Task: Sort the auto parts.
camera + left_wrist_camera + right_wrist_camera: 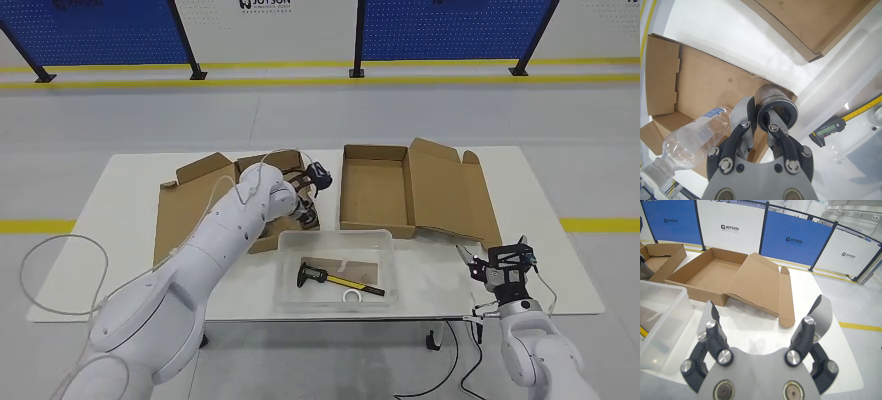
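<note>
My left gripper (759,111) is shut on a metal cylindrical bearing (772,98), one finger inside its bore and the other against its outer wall. It hangs over the corner of the left cardboard box (706,79), next to the clear plastic bin (335,240). In the top view the left gripper (307,212) is over that box's front right part, just behind the bin. A digital caliper (338,281) with a yellow scale lies in the bin. My right gripper (764,304) is open with nothing between its fingers, over the table's front right part (505,258).
A clear plastic bottle (693,136) lies in the left box beside the left gripper. A second open cardboard box (375,190) with its lid (450,195) folded out stands behind the bin. A small white ring (352,295) lies in the bin. The table edge runs just right of the right gripper.
</note>
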Robot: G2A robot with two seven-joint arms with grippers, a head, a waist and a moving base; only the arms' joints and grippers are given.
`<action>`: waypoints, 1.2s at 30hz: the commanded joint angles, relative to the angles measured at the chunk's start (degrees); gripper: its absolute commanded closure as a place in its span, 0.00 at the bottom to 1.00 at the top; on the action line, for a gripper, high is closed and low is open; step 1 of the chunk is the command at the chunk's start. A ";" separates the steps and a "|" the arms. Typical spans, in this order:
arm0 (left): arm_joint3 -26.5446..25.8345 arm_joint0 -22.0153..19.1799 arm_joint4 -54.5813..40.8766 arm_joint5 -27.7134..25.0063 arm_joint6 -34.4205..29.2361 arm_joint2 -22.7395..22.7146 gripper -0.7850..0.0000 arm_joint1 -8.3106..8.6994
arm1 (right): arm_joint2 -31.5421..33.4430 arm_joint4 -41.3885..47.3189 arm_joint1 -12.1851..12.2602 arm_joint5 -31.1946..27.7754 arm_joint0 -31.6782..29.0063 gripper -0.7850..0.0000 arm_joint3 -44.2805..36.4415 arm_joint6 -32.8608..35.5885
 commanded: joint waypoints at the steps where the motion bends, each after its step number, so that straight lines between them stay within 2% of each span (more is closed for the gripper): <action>1: 0.19 -0.02 0.21 -0.93 -0.30 0.30 1.00 -0.37 | 0.00 0.00 0.00 0.00 0.00 0.00 0.00 0.00; 28: 3.66 -0.91 1.52 -5.41 -3.82 2.01 1.00 -4.31 | 0.00 0.00 0.00 0.00 0.00 0.00 0.00 0.00; 29: 3.94 -0.97 1.53 -5.42 -3.96 2.05 0.97 -4.47 | 0.00 0.00 0.00 0.00 0.00 0.00 0.00 0.00; 30: 4.13 -1.00 1.49 -5.45 -4.02 2.09 0.82 -4.64 | 0.00 0.00 0.00 0.00 0.00 0.00 0.00 0.00; 33: 4.80 -1.07 1.50 -5.24 -4.07 2.17 0.55 -5.11 | 0.00 0.00 0.00 0.00 0.00 0.00 0.00 0.00; 35: 5.33 -1.15 1.59 -5.26 -3.87 2.21 0.24 -5.39 | 0.00 0.00 0.00 0.00 0.00 0.00 0.00 0.00; 36: 5.67 -1.22 1.75 -5.10 -3.95 2.26 0.20 -5.52 | 0.00 0.00 0.00 0.00 0.00 0.00 0.00 0.00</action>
